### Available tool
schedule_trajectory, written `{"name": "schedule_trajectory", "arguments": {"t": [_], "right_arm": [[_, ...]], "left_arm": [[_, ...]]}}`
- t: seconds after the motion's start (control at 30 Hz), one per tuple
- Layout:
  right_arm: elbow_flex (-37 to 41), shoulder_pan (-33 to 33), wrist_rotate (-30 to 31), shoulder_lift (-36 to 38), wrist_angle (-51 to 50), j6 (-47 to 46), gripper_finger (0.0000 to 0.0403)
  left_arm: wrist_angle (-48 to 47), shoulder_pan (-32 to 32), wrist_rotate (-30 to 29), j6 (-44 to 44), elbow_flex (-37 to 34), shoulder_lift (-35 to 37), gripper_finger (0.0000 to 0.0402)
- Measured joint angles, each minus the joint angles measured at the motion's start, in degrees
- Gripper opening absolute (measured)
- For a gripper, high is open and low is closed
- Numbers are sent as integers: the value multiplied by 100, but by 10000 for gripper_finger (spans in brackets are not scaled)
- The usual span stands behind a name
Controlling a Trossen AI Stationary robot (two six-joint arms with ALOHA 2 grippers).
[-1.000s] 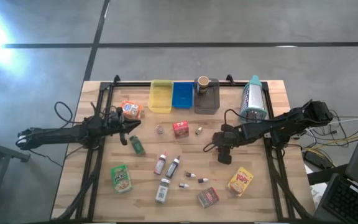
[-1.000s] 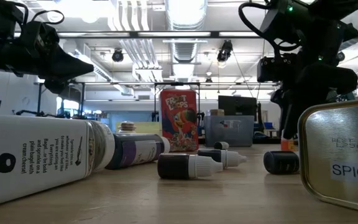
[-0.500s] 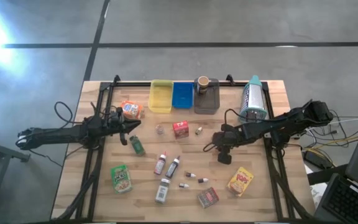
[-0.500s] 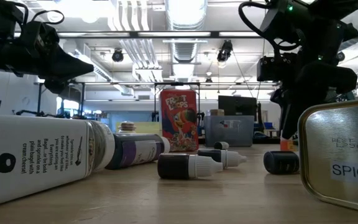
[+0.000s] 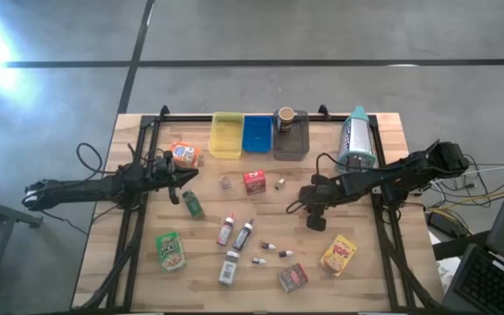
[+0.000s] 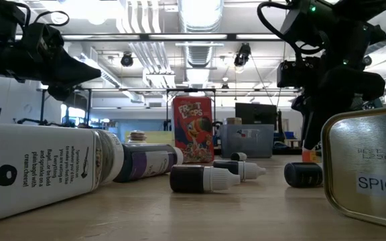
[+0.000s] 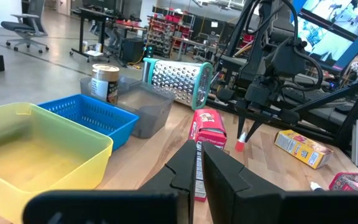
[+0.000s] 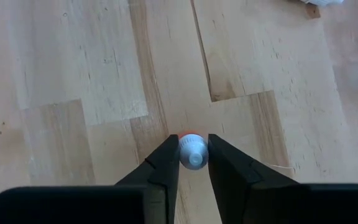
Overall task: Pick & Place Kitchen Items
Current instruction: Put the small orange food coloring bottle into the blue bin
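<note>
Kitchen items lie spread over the wooden table: a red box (image 5: 254, 181), a green bottle (image 5: 193, 206), slim dark bottles (image 5: 234, 232), tiny vials (image 5: 274, 251), a green pouch (image 5: 171, 250), a yellow pouch (image 5: 339, 255) and an orange pouch (image 5: 185, 154). My right gripper (image 5: 315, 220) points steeply down at the table's right middle, shut on a small orange vial with a white cap (image 8: 191, 152). My left gripper (image 5: 178, 188) hovers level at the left, shut on nothing (image 7: 197, 168). My right gripper pinches the vial's white cap (image 8: 191, 144) between its two fingers, one on either side. The fingers come from above, slanting down. The vial stands upright below them, orange body (image 6: 309, 155) downward; whether its bottom touches the table I cannot tell.
Along the far edge stand a yellow tray (image 5: 214, 136), a blue tray (image 5: 256, 144) and a grey tray (image 5: 294, 149) holding a brown cup (image 5: 285, 116). A metal grater (image 5: 355, 138) lies at the far right. A spice tin (image 5: 293, 277) sits near the front edge.
</note>
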State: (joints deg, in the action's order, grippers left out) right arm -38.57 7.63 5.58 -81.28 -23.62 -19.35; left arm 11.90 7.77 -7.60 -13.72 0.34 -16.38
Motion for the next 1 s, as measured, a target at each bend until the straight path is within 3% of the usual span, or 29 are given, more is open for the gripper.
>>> {"name": "schedule_trajectory", "arguments": {"t": [0.57, 1.0], "right_arm": [[-242, -4, -42, 22, -28, 280, 71], [-1800, -673, -127, 22, -1297, 1693, 64]], "left_arm": [[0, 2, 1, 0, 0, 0, 30], [0, 2, 2, 0, 0, 1, 30]]}}
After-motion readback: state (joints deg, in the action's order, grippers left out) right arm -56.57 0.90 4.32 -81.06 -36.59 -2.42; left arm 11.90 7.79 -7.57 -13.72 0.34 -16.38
